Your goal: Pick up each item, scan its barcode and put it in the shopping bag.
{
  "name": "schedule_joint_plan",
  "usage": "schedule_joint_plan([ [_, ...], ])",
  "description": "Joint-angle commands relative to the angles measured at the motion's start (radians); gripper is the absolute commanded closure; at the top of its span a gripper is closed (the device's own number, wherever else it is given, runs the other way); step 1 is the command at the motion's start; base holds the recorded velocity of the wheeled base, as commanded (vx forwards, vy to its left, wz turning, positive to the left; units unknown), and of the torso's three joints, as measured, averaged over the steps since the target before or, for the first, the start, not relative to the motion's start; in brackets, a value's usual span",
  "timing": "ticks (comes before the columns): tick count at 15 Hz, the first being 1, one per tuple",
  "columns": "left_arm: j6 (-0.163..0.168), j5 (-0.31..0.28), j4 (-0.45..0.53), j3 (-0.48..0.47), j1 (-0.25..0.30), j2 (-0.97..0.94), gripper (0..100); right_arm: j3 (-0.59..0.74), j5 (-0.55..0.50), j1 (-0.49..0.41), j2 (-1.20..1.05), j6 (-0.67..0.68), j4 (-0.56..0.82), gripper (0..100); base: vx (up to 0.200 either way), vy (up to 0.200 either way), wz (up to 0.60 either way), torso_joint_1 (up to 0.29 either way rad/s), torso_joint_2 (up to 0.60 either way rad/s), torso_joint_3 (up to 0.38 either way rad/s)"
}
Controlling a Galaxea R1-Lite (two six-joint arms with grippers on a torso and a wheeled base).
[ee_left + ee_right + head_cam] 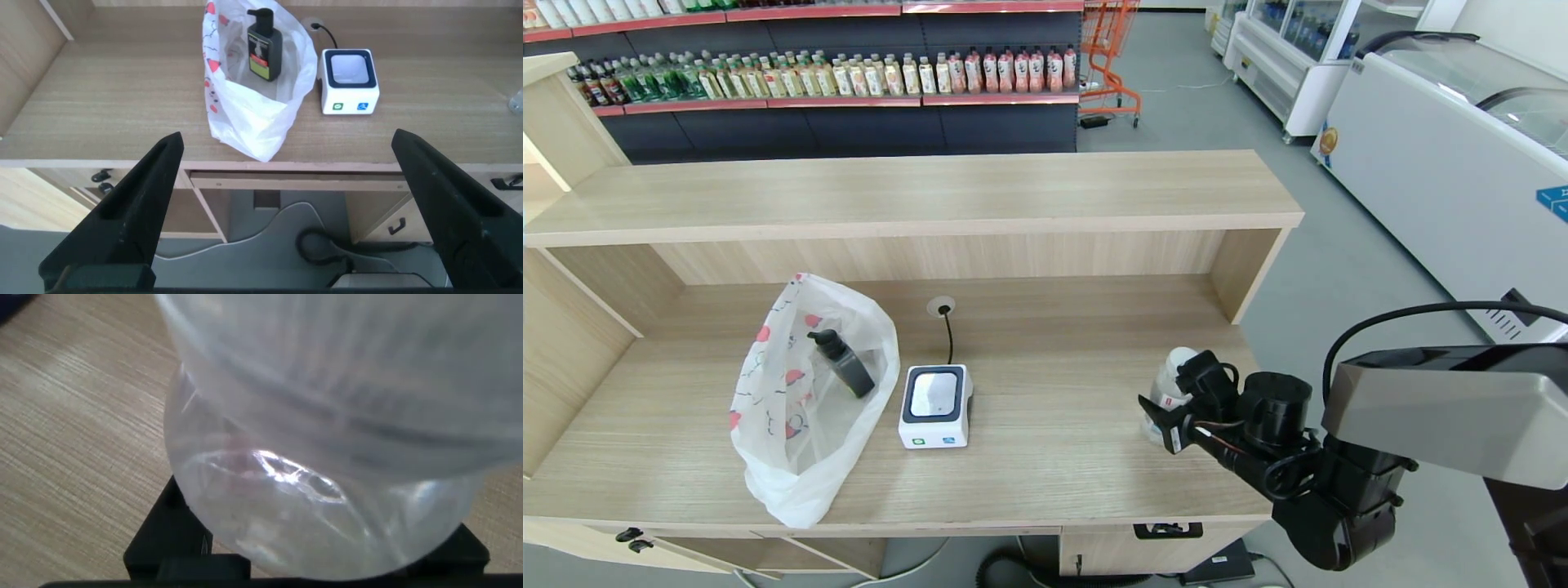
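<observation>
Right hand [1174,398] clasps the clear bottle [1178,364] standing on the counter [1054,465].

The head camera looks from high over the near edge, forward and down across the whole bench [1054,457], with shop shelves [849,98] far behind. The left wrist camera hangs back off the near edge, a little above the bench top. It faces the far side between the spread fingers [131,212] of the left pincer [288,143]. It shares the shopping bag [253,114] and scanner [350,69] with the head view. The right wrist camera sits very close to a clear bottle [327,457], facing down at the wood.
</observation>
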Motion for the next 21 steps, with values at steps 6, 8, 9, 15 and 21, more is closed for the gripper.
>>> schedule_joint_plan([
  [6, 0.0, 0.001, 0.0, 0.0, 0.0, 0.0, 0, 0.049, 0.028, -0.044, -0.28, 0.288, 0.117, 100, 0.0, 0.0, 0.0, 0.0, 0.0, 0.0],
  [8, 0.0, 0.001, 0.0, 0.0, 0.0, 0.0, 0, 0.063, 0.254, -0.062, -0.496, 0.42, 0.347, 100, 0.0, 0.0, 0.0, 0.0, 0.0, 0.0],
  [9, 0.0, 0.001, 0.0, 0.0, 0.0, 0.0, 0, 0.059, 0.358, -0.058, -0.569, 0.446, 0.415, 100, 0.0, 0.0, 0.0, 0.0, 0.0, 0.0],
  [15, 0.0, 0.001, 0.0, 0.0, 0.0, 0.0, 0, 0.157, 0.674, -0.032, -0.786, 0.466, 0.433, 100, 0.0, 0.0, 0.0, 0.0, 0.0, 0.0],
  [21, 0.0, 0.001, 0.0, 0.0, 0.0, 0.0, 0, 0.21, 0.693, 0.1, -0.859, 0.472, 0.472, 100, 0.0, 0.0, 0.0, 0.0, 0.0, 0.0],
])
